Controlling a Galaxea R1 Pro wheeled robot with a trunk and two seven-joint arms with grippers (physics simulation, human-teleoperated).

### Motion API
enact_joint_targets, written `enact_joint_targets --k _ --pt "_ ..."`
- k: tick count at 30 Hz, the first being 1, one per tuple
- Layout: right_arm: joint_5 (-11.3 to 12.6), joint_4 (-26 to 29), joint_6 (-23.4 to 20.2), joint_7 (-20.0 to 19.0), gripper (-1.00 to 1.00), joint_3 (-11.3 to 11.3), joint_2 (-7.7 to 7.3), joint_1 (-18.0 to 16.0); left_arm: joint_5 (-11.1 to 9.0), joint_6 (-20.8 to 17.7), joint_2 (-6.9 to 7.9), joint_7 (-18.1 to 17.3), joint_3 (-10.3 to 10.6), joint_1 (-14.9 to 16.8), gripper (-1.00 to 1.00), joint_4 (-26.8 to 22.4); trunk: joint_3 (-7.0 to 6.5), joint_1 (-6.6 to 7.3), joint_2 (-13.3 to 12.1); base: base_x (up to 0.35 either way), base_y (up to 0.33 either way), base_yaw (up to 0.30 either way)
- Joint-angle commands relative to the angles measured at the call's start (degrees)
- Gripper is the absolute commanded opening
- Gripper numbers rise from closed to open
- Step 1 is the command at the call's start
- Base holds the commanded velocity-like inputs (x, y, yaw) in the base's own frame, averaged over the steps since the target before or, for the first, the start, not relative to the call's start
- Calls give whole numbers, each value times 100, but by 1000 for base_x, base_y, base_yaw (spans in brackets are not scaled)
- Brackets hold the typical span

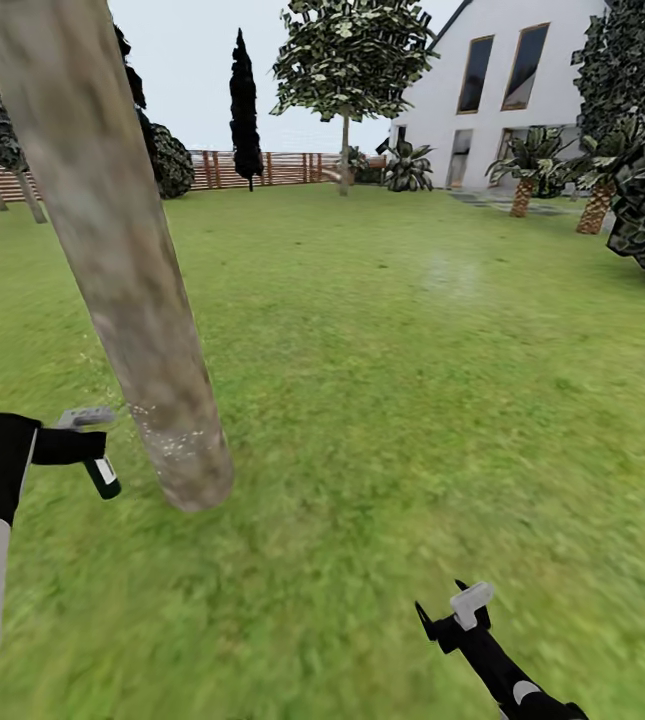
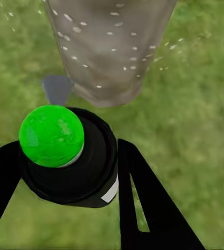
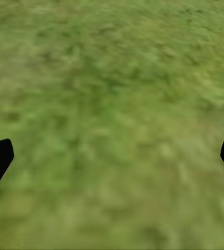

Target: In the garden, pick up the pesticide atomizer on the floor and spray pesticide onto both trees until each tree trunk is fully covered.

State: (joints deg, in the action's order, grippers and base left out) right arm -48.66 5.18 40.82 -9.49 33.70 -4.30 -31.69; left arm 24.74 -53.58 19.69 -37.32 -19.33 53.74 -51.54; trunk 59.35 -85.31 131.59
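We hold the pesticide atomizer (image 2: pixel 67 156), surely light, rigid and smooth, in our closed left gripper (image 1: pixel 72 446) around its dark body, beside the speckled tree trunk (image 1: pixel 152 380); our right gripper (image 1: pixel 452 615) hangs open and empty.

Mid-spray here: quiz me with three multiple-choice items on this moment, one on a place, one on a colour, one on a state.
1. Where is the pesticide atomizer?
A. on the paving
B. in the left hand, beside the near tree trunk
C. in the right hand

2. What colour is the atomizer's round end in the left wrist view?
A. red
B. white
C. bright green

3. How is the right hand?
A. open over grass, holding nothing
B. shut on a branch
C. gripping the trunk

Answers:
1 B, the left hand holds it next to the tree trunk.
2 C, the green end shows plainly.
3 A, the right hand has its fingers wide apart over lawn.
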Motion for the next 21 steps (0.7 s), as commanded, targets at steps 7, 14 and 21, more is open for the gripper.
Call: enact_joint_targets --k 7,14,21 --pt "-3 0 15 -60 100 42 3 -2 176 6 1 -478 -3 5 -100 -5 5 0 2 93 -259 42" --pt "-3 0 14 -62 100 42 -1 -3 292 6 21 -478 0 8 -100 -7 5 0 2 81 -269 0" --pt "-3 0 14 -61 100 43 -1 -3 302 6 69 -478 122 21 -100 -14 5 0 2 -142 -249 0"
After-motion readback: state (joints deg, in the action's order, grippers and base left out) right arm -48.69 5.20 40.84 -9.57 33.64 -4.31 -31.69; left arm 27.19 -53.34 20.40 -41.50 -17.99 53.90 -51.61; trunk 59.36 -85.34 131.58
